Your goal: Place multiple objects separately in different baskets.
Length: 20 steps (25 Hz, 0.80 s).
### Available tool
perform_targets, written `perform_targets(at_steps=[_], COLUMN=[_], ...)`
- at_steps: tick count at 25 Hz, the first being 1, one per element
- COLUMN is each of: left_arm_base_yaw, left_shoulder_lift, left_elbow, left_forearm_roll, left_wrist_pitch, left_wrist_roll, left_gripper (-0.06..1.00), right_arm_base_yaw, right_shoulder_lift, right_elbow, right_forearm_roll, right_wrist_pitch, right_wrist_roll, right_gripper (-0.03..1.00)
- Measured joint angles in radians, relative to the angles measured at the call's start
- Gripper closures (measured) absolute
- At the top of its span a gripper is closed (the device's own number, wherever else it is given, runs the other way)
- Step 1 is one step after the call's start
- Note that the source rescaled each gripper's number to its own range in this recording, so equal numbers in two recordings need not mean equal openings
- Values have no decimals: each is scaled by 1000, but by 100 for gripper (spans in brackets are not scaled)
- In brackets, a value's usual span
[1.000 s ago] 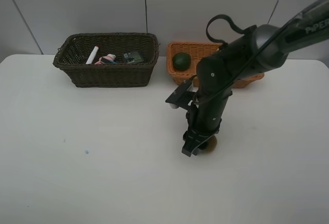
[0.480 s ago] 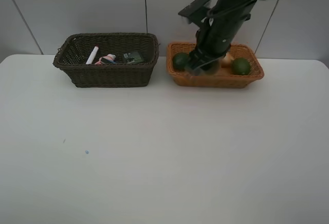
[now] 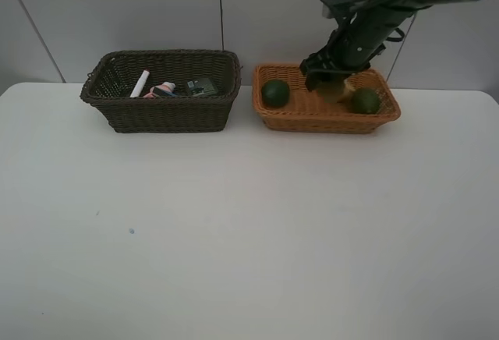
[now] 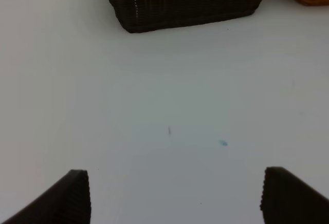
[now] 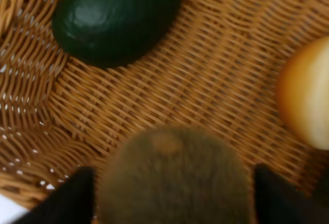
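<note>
Hovering over the light orange basket point(image 3: 274, 118), the right hand point(image 3: 334, 84) has its fingers spread either side of the brown kiwi point(image 5: 175, 180), seemingly dropping it beside the avocado point(image 5: 115, 16); left hand point(image 4: 175, 196) idles wide.

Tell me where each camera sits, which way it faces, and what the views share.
Exterior high: mounted high, facing the table, both baskets and the right arm.
Left wrist: well above the table, facing the dark basket; left tool tips show, open.
Right wrist: above the orange basket, over kiwi and avocado.
Shared: the avocado, exterior high and right wrist.
</note>
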<state>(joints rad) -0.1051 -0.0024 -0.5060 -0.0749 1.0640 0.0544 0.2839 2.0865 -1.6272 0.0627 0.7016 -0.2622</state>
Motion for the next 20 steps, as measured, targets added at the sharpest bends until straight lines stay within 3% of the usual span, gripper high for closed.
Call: perform_targets(at_steps=[2, 4, 13, 20], left_arm_base_yaw=[0, 0, 0, 0], left_shoulder_lift=[0, 0, 0, 0], left_elbow=[0, 0, 0, 0], left_forearm_roll=[0, 0, 0, 0], left_wrist_pitch=[0, 0, 0, 0], left_wrist_roll=[0, 0, 0, 0], left_gripper=[14, 14, 14, 14], right_arm_base_yaw=[0, 0, -23, -209], right_shoulder_lift=[11, 14, -67, -184], right_elbow=[0, 0, 0, 4], right_forearm_roll=[4, 6, -1, -63], right_wrist_pitch=[-9, -8, 79, 216], right_wrist_roll=[0, 0, 42, 232], right_gripper=[11, 2, -3, -3])
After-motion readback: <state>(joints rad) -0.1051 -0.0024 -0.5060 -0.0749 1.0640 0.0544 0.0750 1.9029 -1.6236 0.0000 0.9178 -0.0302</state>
